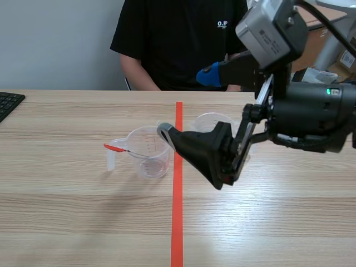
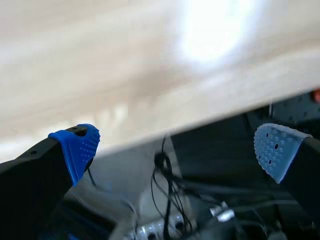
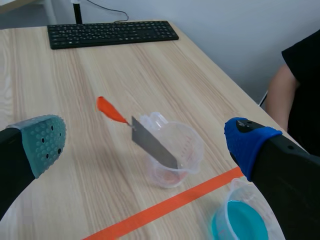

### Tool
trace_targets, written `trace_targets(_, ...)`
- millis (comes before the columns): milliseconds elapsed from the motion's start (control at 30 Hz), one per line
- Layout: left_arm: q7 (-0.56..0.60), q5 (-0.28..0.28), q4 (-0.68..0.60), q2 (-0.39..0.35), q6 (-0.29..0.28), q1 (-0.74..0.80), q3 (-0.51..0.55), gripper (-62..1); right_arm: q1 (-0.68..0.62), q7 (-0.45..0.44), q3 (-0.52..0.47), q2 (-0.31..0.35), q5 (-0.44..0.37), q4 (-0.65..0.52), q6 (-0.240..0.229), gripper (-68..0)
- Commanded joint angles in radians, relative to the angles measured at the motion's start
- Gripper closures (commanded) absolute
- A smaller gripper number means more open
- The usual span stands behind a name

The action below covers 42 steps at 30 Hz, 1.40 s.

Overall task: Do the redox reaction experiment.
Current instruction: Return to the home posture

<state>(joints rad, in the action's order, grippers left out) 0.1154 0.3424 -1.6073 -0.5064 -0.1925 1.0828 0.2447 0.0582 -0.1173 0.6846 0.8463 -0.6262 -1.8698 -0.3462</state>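
Observation:
A clear measuring beaker stands left of the orange-red tape line. A thin metal strip with an orange-red handle leans in it, handle sticking out over the rim. In the right wrist view the beaker and strip lie ahead of and below my right gripper, which is open and holds nothing. My right gripper hovers just right of the beaker. A second clear cup behind it holds blue liquid. My left gripper is open over the table's edge, nothing between its fingers.
A black keyboard lies at the far left edge of the table. A person in a black shirt sits across the table, an arm near the far edge. Cables hang below the table in the left wrist view.

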Motion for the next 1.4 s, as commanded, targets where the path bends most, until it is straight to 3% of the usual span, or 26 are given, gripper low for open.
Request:
trace_targets(0, 0.035, 0.006, -0.047, -0.003, -0.032, 0.003, 0.036, -62.3, -0.009, -0.024, -0.019, 0.040, -0.014, -0.035, 0.030, -67.9)
trace_targets(100, 0.047, 0.005, -0.093, -0.038, -0.091, 0.000, 0.075, -62.3, -0.072, -0.030, -0.053, 0.100, -0.016, -0.099, 0.067, -67.9)
trace_targets(233, 0.045, 0.005, -0.156, -0.096, -0.095, -0.017, 0.084, -62.3, -0.169, -0.031, -0.140, 0.158, -0.041, -0.162, 0.070, -67.9)
trace_targets(433, 0.017, -0.031, -0.237, -0.112, -0.101, -0.099, 0.093, -62.3, -0.317, -0.031, -0.291, 0.209, -0.080, -0.215, 0.069, -67.9)
trace_targets(567, -0.005, -0.045, -0.282, -0.133, -0.127, -0.156, 0.092, -62.3, -0.417, -0.024, -0.391, 0.212, -0.082, -0.222, 0.064, -67.9)
trace_targets(867, -0.039, 0.048, -0.307, -0.199, -0.197, -0.304, 0.092, -62.3, -0.581, -0.023, -0.550, 0.206, -0.086, -0.237, 0.039, -67.9)
trace_targets(1033, -0.093, 0.093, -0.308, -0.198, -0.217, -0.409, 0.091, -62.3, -0.593, 0.007, -0.557, 0.196, -0.085, -0.237, 0.040, -67.9)
trace_targets(1367, -0.108, 0.095, -0.308, -0.212, -0.218, -0.471, -0.027, -62.3, -0.593, 0.052, -0.557, 0.140, -0.047, -0.237, 0.040, -67.9)
